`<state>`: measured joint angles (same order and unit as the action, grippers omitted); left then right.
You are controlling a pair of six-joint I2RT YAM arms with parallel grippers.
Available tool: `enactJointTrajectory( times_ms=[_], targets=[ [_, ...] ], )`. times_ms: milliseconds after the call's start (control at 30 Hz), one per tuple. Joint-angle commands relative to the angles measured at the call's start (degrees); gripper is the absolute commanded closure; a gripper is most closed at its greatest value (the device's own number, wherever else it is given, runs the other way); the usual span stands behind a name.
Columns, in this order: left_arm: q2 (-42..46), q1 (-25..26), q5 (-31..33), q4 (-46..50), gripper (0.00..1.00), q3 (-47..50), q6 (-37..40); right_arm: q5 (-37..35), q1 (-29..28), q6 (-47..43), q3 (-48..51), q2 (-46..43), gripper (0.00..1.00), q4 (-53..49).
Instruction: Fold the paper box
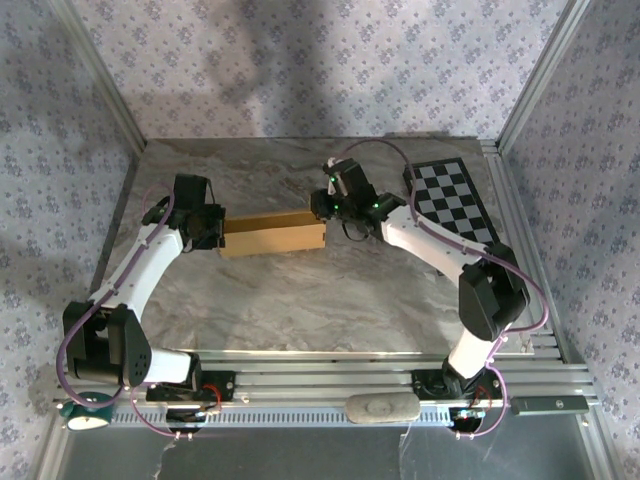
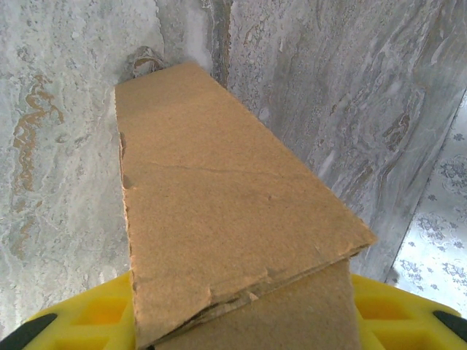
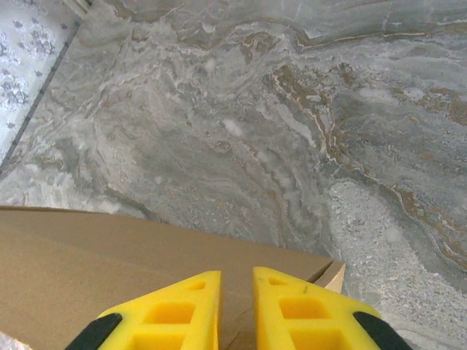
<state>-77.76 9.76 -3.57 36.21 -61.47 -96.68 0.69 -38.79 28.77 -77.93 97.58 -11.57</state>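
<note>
The paper box is a long, narrow tan cardboard shape lying across the middle of the marble table, held by my left gripper only. My left gripper is at its left end. In the left wrist view the box runs away from the camera, with layered flaps at the near end, and my left gripper is shut on it, a yellow finger on each side. My right gripper is at the box's right end. Its yellow fingers stand almost together over the cardboard, not yet gripping it.
A black-and-white checkerboard lies at the back right of the table. Aluminium frame posts and patterned walls enclose the table on the left, right and back. A metal rail runs along the near edge by the arm bases.
</note>
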Motion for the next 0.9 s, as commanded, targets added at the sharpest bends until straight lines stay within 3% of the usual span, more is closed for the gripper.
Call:
enactJointTrajectory(
  times_ms=[0,467,633,867],
  targets=[
    [-2.3,-0.5,0.9,4.9,0.58,1.2,0.2,-2.1,-1.0,1.6,3.6,-1.2,0.81,2.2],
    [-1.9,-1.1,0.7,5.2,0.58,1.0,0.3,-3.2,-1.6,2.3,9.1,-2.6,0.83,8.0],
    [-2.0,-1.2,0.7,5.1,0.58,1.2,0.5,-3.8,-1.3,0.6,10.1,-5.3,0.74,6.5],
    [-1.9,-1.3,0.7,5.3,0.58,0.9,0.6,-2.2,1.6,-2.4,0.6,-5.9,0.67,0.3]
  ],
)
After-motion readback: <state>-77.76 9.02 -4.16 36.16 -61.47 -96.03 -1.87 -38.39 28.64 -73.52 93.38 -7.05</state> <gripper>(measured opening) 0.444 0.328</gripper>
